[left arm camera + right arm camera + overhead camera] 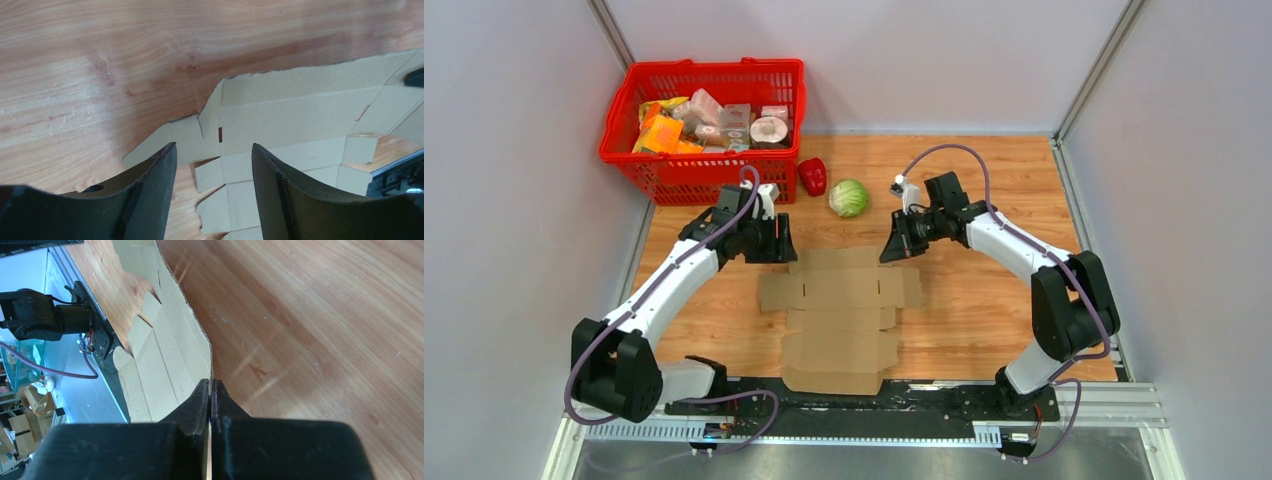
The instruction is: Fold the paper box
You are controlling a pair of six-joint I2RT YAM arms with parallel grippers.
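Observation:
The paper box [839,320] lies unfolded as a flat brown cardboard sheet with flaps in the middle of the wooden table. My left gripper [782,250] is open and empty at the sheet's far left corner; in the left wrist view [212,147] the jaws stand wide apart over the cardboard [300,115]. My right gripper [892,252] is at the sheet's far right corner. In the right wrist view [210,382] its jaws are pressed together on the thin far edge of the cardboard [165,355], which is raised a little there.
A red mesh basket [704,66] with several packages stands at the back left. A red pepper [812,176] and a green cabbage [849,197] sit just beyond the cardboard. The black arm rail [944,400] runs along the near edge. Walls close both sides.

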